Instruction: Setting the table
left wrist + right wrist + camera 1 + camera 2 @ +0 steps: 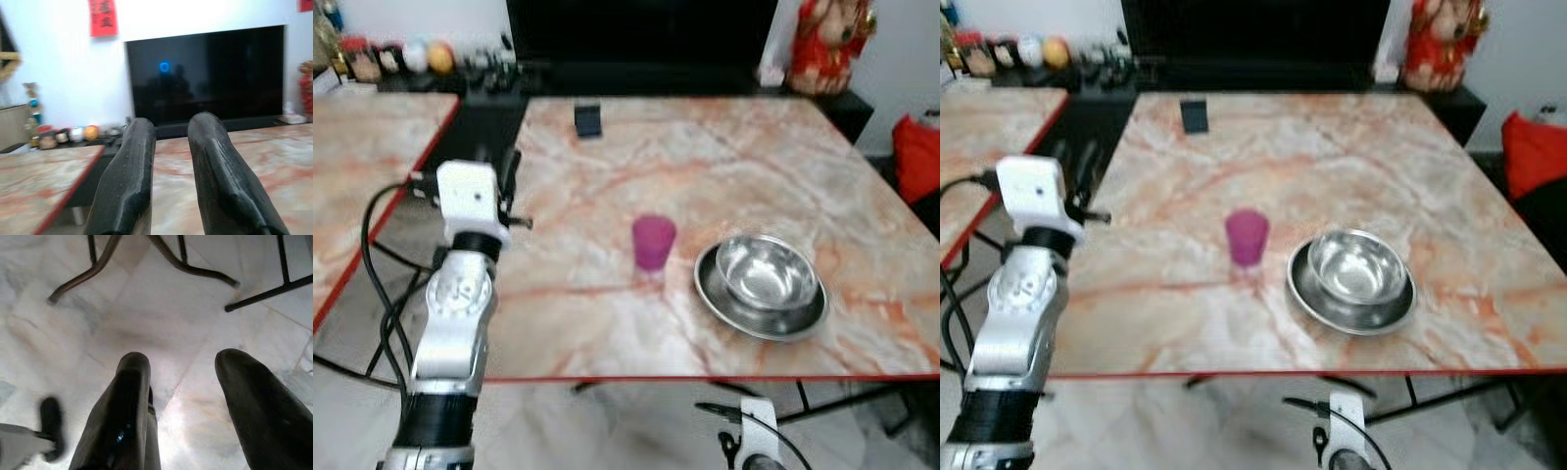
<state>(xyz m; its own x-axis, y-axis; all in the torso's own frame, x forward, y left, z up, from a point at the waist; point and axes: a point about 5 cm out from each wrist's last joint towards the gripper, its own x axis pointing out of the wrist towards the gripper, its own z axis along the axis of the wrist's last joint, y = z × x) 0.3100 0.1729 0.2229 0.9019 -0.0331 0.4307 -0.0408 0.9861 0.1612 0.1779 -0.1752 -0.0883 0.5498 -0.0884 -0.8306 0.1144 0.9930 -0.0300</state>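
Note:
A pink cup stands upright near the front of the marbled table. To its right a steel bowl sits inside a steel plate. My left arm is raised at the table's left edge, level with the cup and well to its left. The left gripper points across the tabletop toward the far wall, open and holding nothing. Below the table's front edge hangs my right arm. Its gripper faces the floor, open and empty.
A small dark object lies at the table's far side. A second marbled table stands to the left across a narrow gap. Behind are a black TV, a shelf of trinkets and a red figurine. Table legs cross the floor.

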